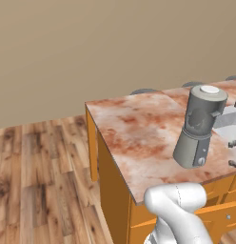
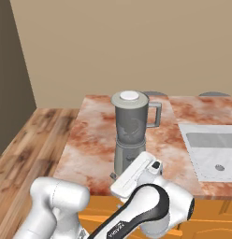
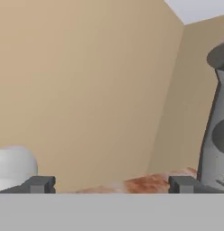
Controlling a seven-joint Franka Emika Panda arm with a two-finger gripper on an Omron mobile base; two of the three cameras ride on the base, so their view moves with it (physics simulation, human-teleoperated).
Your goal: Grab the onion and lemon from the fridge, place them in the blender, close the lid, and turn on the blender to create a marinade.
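**Claw spread wide beside the blender**

Claw (image 3: 111, 185) is hanging low at the near edge of the desk (image 2: 92, 140), its dark fingertips (image 3: 39, 184) standing far apart and holding nothing. Just ahead, the blender (image 2: 131, 133) is standing upright on the marbled desk, jar handle pointing toward the sink (image 2: 216, 151). Its lid (image 2: 130, 97) is sitting on top of the jar. Beyond, a tan wall (image 2: 136, 46) is closing off the room.

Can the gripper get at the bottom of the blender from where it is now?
Probably yes. The gripper is open and low beside the blender, whose grey base shows right by one finger. Nothing stands between them on the countertop. The lid is already on the jar.
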